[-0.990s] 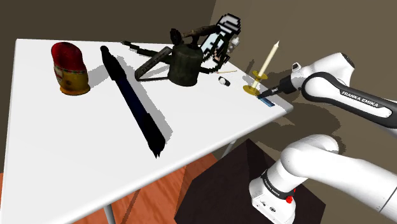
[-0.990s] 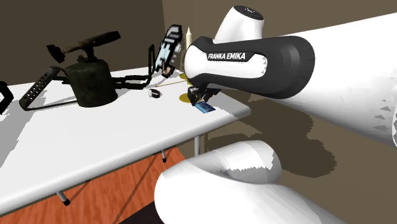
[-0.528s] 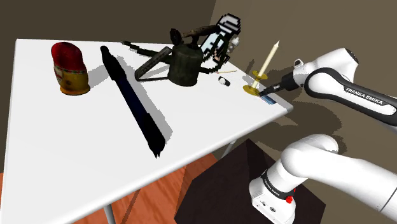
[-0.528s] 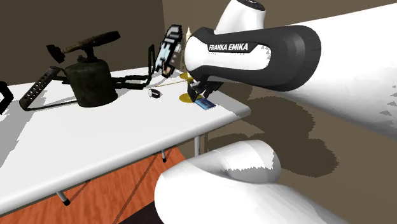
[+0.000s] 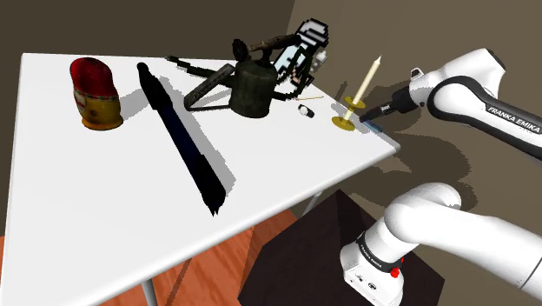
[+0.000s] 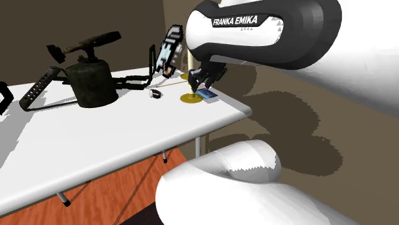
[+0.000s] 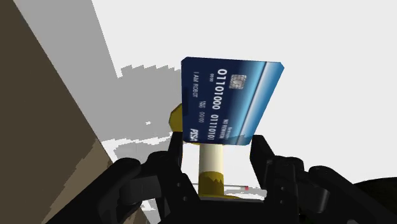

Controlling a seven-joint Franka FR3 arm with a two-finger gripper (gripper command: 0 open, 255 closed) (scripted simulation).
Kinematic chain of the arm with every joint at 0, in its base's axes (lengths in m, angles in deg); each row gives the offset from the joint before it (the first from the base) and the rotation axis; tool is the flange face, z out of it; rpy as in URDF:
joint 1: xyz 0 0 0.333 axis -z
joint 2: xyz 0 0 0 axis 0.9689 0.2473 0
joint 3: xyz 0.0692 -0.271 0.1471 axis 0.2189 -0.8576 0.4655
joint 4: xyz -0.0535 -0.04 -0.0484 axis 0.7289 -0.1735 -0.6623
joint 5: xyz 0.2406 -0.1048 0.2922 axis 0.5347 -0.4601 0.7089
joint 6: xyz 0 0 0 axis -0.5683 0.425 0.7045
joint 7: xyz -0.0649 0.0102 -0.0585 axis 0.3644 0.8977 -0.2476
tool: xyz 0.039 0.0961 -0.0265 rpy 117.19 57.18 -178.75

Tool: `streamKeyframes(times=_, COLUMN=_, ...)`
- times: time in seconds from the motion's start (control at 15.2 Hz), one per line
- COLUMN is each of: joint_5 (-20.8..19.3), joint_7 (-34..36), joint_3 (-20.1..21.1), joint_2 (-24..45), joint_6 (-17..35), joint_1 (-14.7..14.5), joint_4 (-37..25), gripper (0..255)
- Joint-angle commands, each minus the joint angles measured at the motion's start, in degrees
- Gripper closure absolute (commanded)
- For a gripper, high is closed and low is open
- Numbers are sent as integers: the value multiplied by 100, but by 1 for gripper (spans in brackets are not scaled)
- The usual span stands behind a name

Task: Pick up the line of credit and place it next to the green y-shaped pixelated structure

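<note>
Where the white surface (image 5: 104,174) ends at the shoulder view's right corner, the hand (image 5: 379,114) hangs beside a candle (image 5: 368,80), clenched on a blue credit card (image 5: 374,127). In the second exterior view, the card tilts just above the surface, near the yellow candle holder (image 6: 188,99). In the wrist view, both fingers (image 7: 175,162) clasp its lower edge.

Blowtorch (image 5: 252,89), candle (image 5: 371,76), nesting doll (image 5: 95,94)
</note>
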Motion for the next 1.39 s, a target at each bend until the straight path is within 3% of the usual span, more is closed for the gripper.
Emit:
streamKeyframes(times=0.0, joint_5=55, joint_7=40, joint_3=78, joint_2=3, joint_6=-145, joint_1=-45, joint_4=-153, gripper=255)
streamKeyframes(times=1.32, joint_5=420, joint_7=216, joint_3=513, joint_2=503, joint_6=-1321, joint_1=-406, joint_4=-1864, gripper=255)
